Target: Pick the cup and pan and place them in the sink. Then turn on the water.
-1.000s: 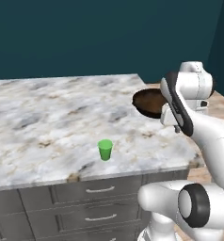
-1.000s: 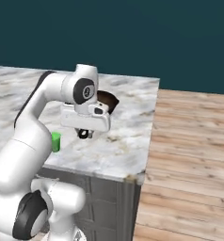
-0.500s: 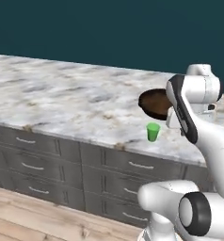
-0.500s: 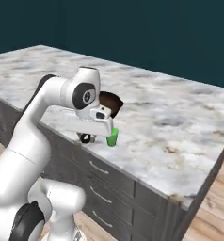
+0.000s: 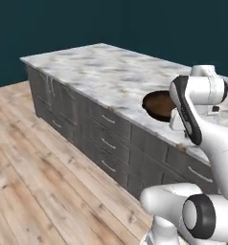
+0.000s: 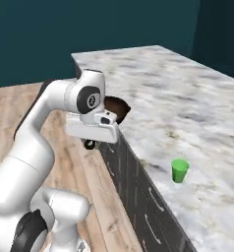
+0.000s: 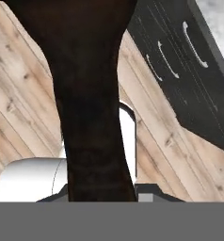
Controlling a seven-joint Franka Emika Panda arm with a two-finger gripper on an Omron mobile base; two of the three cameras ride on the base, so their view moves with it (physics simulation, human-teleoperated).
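1. A simulated kitchen with a pale wooden plank floor (image 5: 49,182) and a dark teal wall (image 5: 87,24) holds a long desk (image 6: 197,88) topped in grey-veined white marble, with dark grey drawer fronts (image 5: 106,139) along its side.
2. Nearest, the white arm bends over the edge of the desk, and its hand (image 6: 92,142) hangs just off that edge above the floor.
3. The hand is closed on the short black handle (image 7: 92,141) of the round dark cast-iron skillet with a brownish inside (image 5: 159,105); in the hand view the handle runs up the middle of the picture, with a fingertip showing on each side of it at the bottom.
4. The skillet is held in the air at the desk's edge, partly over the marble and partly hidden by the arm.
5. Farther along the desk, near its front edge, the small bright green plastic tumbler (image 6: 179,170) stands upright on the marble, well apart from the skillet.
6. Beyond the tumbler, the marble top stretches toward the teal wall.
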